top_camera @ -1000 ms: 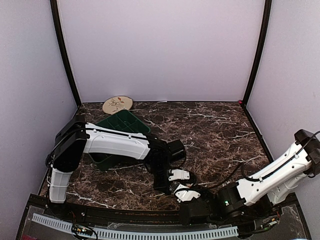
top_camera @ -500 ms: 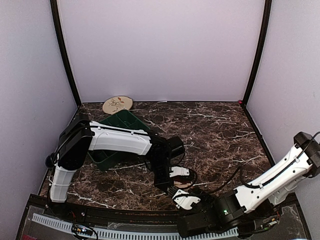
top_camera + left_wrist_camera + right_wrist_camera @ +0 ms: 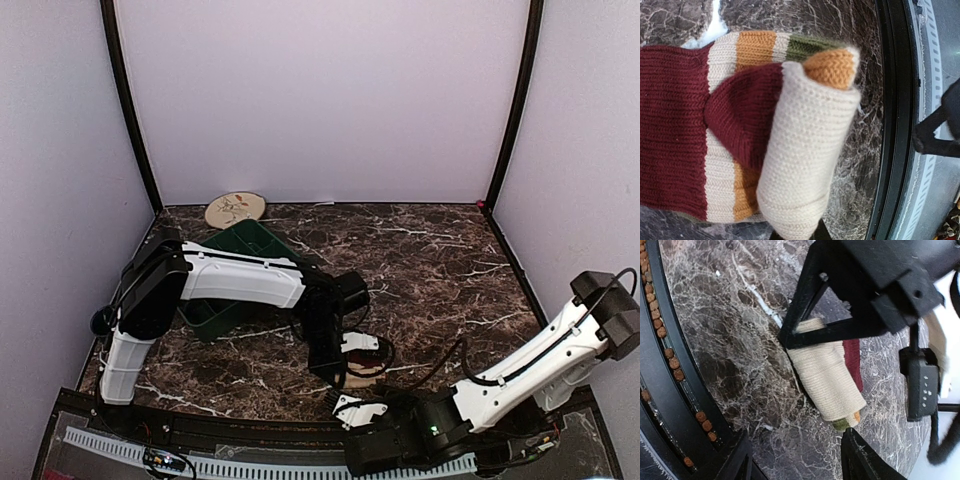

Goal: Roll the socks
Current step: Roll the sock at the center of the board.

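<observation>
Cream ribbed knit is seen rolled into a thick tube at one end of the striped sock (image 3: 795,150). The rest of that sock is spread flat in bands of dark red, cream, orange and olive green. In the left wrist view the roll is laid across the flat part from 1 o'clock down to 6 o'clock, and a dark red fold is tucked against it at 9 o'clock.

In the top view the sock is found at 6 o'clock on the dark marbled table (image 3: 440,260), close to the near edge and mostly covered by the left wrist.

The left gripper (image 3: 790,337) is closed narrowly on the sock. In the right wrist view its 2 black fingers are seen pinching the 11 o'clock end of the cream roll. The 5 o'clock end is left free, and orange and green knit is shown there.

The right gripper (image 3: 800,460) is held partly open, with only marble seen between its 2 fingers. The sock is placed at 12 o'clock ahead of it, near but untouched. In the top view this gripper is set at 6 o'clock from the sock, over the table's near edge.

A green tray (image 3: 245,245) is seen at 10 o'clock from the sock, partly hidden by the left arm. A round plate (image 3: 236,208) is laid at 11 o'clock on the table, by the back wall.
</observation>
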`<action>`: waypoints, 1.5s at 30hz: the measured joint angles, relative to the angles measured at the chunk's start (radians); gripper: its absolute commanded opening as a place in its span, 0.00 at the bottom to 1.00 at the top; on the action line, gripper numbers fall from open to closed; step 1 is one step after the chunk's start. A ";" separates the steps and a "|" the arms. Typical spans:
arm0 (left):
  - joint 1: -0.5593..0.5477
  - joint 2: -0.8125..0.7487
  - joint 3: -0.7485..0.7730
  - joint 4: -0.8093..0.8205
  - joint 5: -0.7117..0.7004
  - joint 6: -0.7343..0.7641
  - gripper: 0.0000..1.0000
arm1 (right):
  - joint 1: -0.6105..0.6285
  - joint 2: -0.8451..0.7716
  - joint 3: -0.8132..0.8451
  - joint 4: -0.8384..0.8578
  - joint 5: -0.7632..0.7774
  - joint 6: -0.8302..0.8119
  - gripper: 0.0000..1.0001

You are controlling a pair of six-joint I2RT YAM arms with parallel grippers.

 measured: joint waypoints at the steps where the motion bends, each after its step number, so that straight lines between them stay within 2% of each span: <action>1: 0.000 0.002 0.002 -0.002 0.003 0.000 0.00 | -0.007 0.006 0.002 0.006 -0.010 -0.022 0.59; 17: 0.004 0.005 0.006 -0.005 0.018 0.004 0.00 | -0.146 0.062 0.031 0.092 -0.141 -0.302 0.61; 35: 0.010 0.007 0.014 -0.008 0.008 0.004 0.00 | -0.256 0.058 0.028 0.127 -0.265 -0.397 0.64; 45: 0.013 0.007 0.019 -0.010 -0.004 0.006 0.00 | -0.303 0.054 0.027 0.150 -0.314 -0.439 0.60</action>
